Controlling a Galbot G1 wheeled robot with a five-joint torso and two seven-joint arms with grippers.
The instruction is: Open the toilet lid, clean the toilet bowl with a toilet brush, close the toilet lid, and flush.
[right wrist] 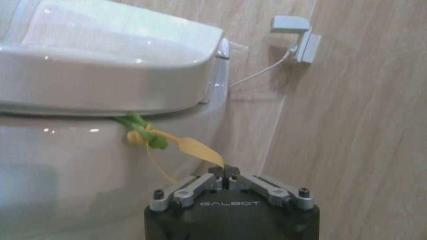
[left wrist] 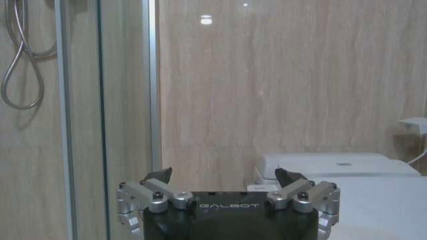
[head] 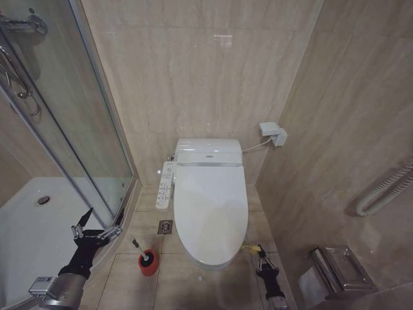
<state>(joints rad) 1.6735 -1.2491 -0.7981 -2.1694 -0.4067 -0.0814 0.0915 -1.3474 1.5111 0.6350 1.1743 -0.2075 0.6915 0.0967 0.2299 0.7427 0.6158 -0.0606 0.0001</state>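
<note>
The white toilet lid [head: 210,200] lies shut over the toilet bowl [head: 214,263], against the back wall. The toilet brush [head: 137,246] stands in its red holder [head: 148,263] on the floor left of the bowl. My left gripper [head: 100,223] hovers open and empty left of the brush, by the shower door; in its own view the left gripper [left wrist: 223,176] faces the wall, with the lid [left wrist: 373,200] to one side. My right gripper [head: 261,254] sits low at the bowl's front right. In its wrist view the right gripper [right wrist: 227,172] is shut on the green-yellow tag [right wrist: 190,146] that comes from under the lid [right wrist: 100,45].
A side control panel [head: 166,184] sticks out on the toilet's left, above a floor drain [head: 165,226]. The glass shower door [head: 77,129] and white tray [head: 32,226] close off the left. A steel paper holder [head: 339,271] and a wall socket [head: 274,132] hang on the right wall.
</note>
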